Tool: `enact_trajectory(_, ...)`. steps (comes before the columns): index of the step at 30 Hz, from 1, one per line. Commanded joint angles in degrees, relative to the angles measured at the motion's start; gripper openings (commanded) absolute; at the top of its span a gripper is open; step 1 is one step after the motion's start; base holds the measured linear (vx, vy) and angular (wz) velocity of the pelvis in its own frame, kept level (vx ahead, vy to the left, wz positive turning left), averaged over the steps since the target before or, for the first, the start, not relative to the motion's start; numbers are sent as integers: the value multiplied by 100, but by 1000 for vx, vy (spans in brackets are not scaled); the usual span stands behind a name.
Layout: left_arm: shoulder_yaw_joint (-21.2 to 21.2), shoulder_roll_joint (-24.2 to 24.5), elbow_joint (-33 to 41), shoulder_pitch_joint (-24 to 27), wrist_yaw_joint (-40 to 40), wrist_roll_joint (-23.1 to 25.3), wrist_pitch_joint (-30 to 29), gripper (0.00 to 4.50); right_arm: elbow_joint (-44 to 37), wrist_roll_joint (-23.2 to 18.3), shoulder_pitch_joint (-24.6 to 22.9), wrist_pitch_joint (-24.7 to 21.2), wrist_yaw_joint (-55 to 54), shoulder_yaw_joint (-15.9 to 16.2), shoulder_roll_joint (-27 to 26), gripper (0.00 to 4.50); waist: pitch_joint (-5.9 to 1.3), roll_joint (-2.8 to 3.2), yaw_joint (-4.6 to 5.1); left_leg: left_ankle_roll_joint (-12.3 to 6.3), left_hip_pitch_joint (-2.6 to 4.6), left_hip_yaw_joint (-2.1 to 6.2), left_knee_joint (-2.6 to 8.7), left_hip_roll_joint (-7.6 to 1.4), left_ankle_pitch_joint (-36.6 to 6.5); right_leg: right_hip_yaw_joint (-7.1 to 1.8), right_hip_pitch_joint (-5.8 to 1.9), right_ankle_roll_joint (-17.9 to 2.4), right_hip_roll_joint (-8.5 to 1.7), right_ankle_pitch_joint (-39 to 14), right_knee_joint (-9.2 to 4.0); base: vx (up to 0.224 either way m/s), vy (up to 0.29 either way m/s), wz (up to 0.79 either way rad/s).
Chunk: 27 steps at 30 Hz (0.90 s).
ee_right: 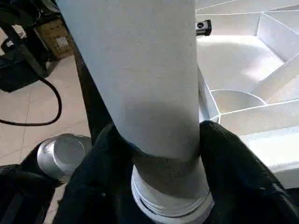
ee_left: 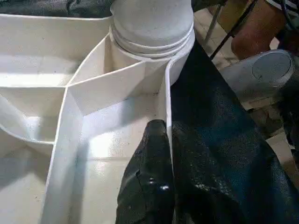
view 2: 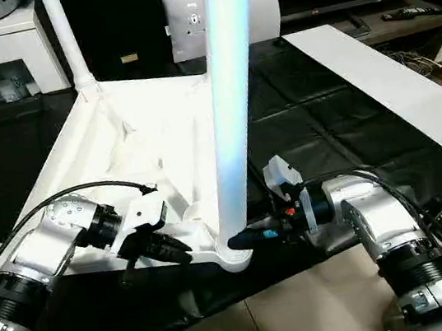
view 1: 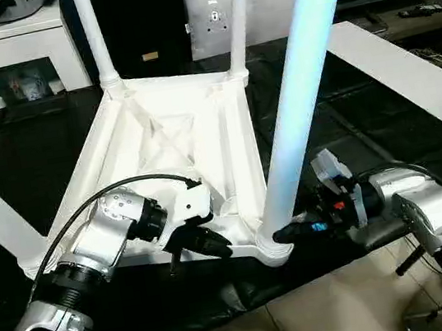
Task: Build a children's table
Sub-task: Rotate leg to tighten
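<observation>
While left pincer (view 1: 217,248) pinches the tabletop (view 1: 168,132) rim, right pincer (view 1: 285,234) apparently clasps leg (view 1: 299,104).

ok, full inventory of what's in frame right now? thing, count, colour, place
tabletop: 1, white, upside down on the black sheet, ribs up
legs: 4 standing in corner sockets, white; nearest one at the front right corner, one at the front left, two at the far corners
black sheet: 1, covering the table under the tabletop
cabinet: 1, white, far left
cushion: 1, grey, behind the tabletop
board: 1, white, right
left gripper: black, shut on the tabletop's front wall
right gripper: black, fingers around the nearest leg's base
</observation>
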<state>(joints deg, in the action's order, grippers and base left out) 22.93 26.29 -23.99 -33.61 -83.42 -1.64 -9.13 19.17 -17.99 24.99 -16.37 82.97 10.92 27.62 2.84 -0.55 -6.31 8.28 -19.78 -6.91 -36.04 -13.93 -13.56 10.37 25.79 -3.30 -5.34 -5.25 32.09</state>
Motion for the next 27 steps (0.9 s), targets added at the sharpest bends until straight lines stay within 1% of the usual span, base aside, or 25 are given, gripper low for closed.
enact_trajectory(1, 50, -115, 104, -141, -137, -150, 45, 0, -124, -99, 47, -124, 18, -21, -14, 203, -469, -47, 58, -450, -91, -263, 393, 181, -585, -150, -529, 219, -170, -3132, -491, 0, 0, 0)
enact_trajectory(2, -50, -195, 107, -149, 109, -150, -161, 0, -237, -156, -21, -214, -143, -70, -73, 201, -465, -31, 59, -448, -91, -262, 395, 182, -586, -147, -530, 221, -166, -3131, -492, 0, 0, 0)
enact_trajectory(4, -211, -360, 129, -164, 671, -81, -405, 0, -399, -73, -112, -294, -648, -124, -230, 196, -458, -42, 66, -397, -88, -270, 382, 195, -589, -126, -513, 293, -155, -3195, -514, 0, 0, 0)
enact_trajectory(5, -211, -360, 129, -164, 671, -81, -405, 0, -399, -73, -112, -294, -648, -124, -230, 196, -456, -43, 69, -380, -86, -271, 376, 199, -611, -109, -510, 326, -149, -3234, -528, 0, 0, 0)
enact_trajectory(6, -367, -531, 195, -151, 1121, -82, -660, 0, -424, 115, -114, -372, -1135, -114, -380, 196, -453, -49, 99, -350, -106, -273, 364, 212, -653, -68, -520, 422, -134, -3314, -552, 0, 0, 0)
enact_trajectory(8, -424, -600, 225, -142, 1292, -83, -746, 0, -429, 197, -115, -385, -1314, -104, -435, 195, -452, -36, 166, -357, -96, -266, 335, 230, -837, 31, -511, 589, -115, -3468, -632, 0, 0, 0)
enact_trajectory(9, -621, -875, 419, -103, 1821, -146, -1182, 0, -316, 422, -32, -434, -2031, -154, -733, 194, -452, -37, 227, -394, -111, -260, 314, 231, -966, 102, -530, 744, -95, -3545, -695, 0, 0, 0)
enact_trajectory(10, -649, -922, 452, -96, 1906, -149, -1248, 0, -291, 452, -10, -455, -2156, -170, -787, 193, -424, 43, 292, -402, -67, -229, 346, 140, -1107, 197, -555, 729, -113, -3524, -775, 0, 0, 0)
enact_trajectory(11, -764, -1118, 592, -68, 2267, -160, -1526, 0, -186, 576, 82, -545, -2685, -236, -1018, 193, -429, 56, 370, -396, -92, -188, 371, 54, -1226, 233, -626, 736, -130, -3436, -758, 0, 0, 0)
enact_trajectory(12, -794, -1192, 651, -58, 2388, -156, -1633, 0, -150, 634, 122, -570, -2884, -250, -1106, 192, -414, 168, 420, -445, -161, -1, 582, -304, -1739, 137, -815, 548, -219, -2972, -431, 0, 0, 0)
enact_trajectory(13, -814, -1267, 724, -40, 2508, -146, -1739, 0, -136, 700, 151, -594, -3090, -253, -1187, 192, -392, 201, 411, -489, -189, 130, 790, -576, -2145, -65, -885, 371, -261, -2499, -14, -12, -51, -15)
enact_trajectory(14, -851, -1375, 766, -32, 2724, -102, -1822, 0, -107, 763, 196, -671, -3359, -278, -1296, 191, -303, 117, 407, -390, -88, 209, 975, -739, -2708, -448, -789, 48, -350, -1801, 382, -12, -51, -15)
enact_trajectory(15, -876, -1451, 801, -26, 2892, -70, -1888, 0, -100, 806, 222, -738, -3558, -298, -1375, 191, -208, -123, 460, -264, 174, -119, 542, -97, -2825, -279, -476, 405, -236, -3609, -413, 0, 0, 0)
enact_trajectory(16, -916, -1574, 803, -31, 3130, -25, -1924, 0, -42, 853, 281, -801, -3918, -381, -1524, 190, -152, -235, 496, -222, 489, -368, -64, 413, -2294, 171, 21, 992, -76, -5145, -1000, -7, -52, -7)
enact_trajectory(17, -941, -1638, 794, -39, 3255, -5, -1932, 0, -12, 869, 309, -832, -4068, -418, -1593, 190, -274, -262, 703, -485, 404, -457, -471, 595, -1848, 686, 8, 1793, 118, -5960, -1361, -7, -52, -7)
enact_trajectory(18, -1023, -1858, 764, -65, 3679, 58, -1954, 0, 89, 922, 404, -935, -4581, -546, -1831, 190, -483, 48, 783, -617, -61, -214, -65, 97, -1778, 744, -818, 1908, -149, -4349, -942, 42, 22, -46)
enact_trajectory(19, -1038, -1945, 752, -73, 3837, 95, -1953, 0, 143, 938, 441, -921, -4788, -600, -1940, 190, -492, 286, 541, -583, -569, 239, 377, -425, -1768, 66, -1403, 1128, -484, -2633, 658, 238, 142, -44)
enact_trajectory(20, -1055, -2015, 768, -70, 3971, 137, -1975, 0, 173, 969, 446, -845, -4880, -618, -2005, 190, -439, 216, 601, -697, 7, 349, 676, -603, -1521, -529, -689, 309, -502, -959, 509, 238, 142, -44)
enact_trajectory(21, -1058, -2054, 813, -60, 4063, 162, -2034, 0, 184, 1008, 444, -791, -4940, -633, -2055, 190, -336, -106, 500, -240, -3, -40, 228, 149, -1779, -342, -580, 739, -380, -3460, -284, 172, 89, -7)
enact_trajectory(22, -1051, -2078, 844, -55, 4115, 179, -2057, 0, 202, 1041, 434, -672, -4927, -622, -2079, 190, -262, -177, 435, -218, 320, -364, -196, 565, -1553, -94, -24, 1164, -278, -4973, -694, 0, 0, 0)
enact_trajectory(23, -1043, -2078, 860, -52, 4122, 181, -2071, 0, 221, 1089, 422, -535, -4929, -607, -2084, 224, -388, -294, 515, -463, -118, -315, -225, 616, -1181, -41, -479, 1562, -340, -5376, -554, 0, 0, 0)
enact_trajectory(24, -1037, -2063, 860, -57, 4127, 187, -2054, 0, 243, 1084, 408, -436, -4926, -628, -2088, 245, -510, -171, 432, -493, -288, -214, 10, 492, -658, -104, -652, 1621, -328, -4259, -439, 49, -1, -27)
enact_trajectory(25, -1028, -2028, 872, -59, 4134, 192, -2052, 0, 224, 1047, 383, -373, -4922, -662, -2090, 245, -516, -77, 430, -522, -307, -164, 126, 404, -378, -105, -682, 1467, -314, -3651, -420, 0, 0, 0)
enact_trajectory(26, -1025, -1982, 879, -60, 4127, 196, -2048, 0, 193, 1015, 355, -338, -4922, -701, -2074, 265, -536, 35, 453, -549, -268, -44, 236, 200, 235, -136, -682, 810, -303, -2365, -278, 0, 0, 0)
enact_trajectory(27, -1039, -1918, 889, -53, 4137, 226, -2039, 0, 125, 988, 308, -307, -4890, -726, -2026, 265, -507, 9, 481, -525, -192, -68, 283, 177, 374, -146, -609, 312, -244, -1873, -257, 0, 0, 0)
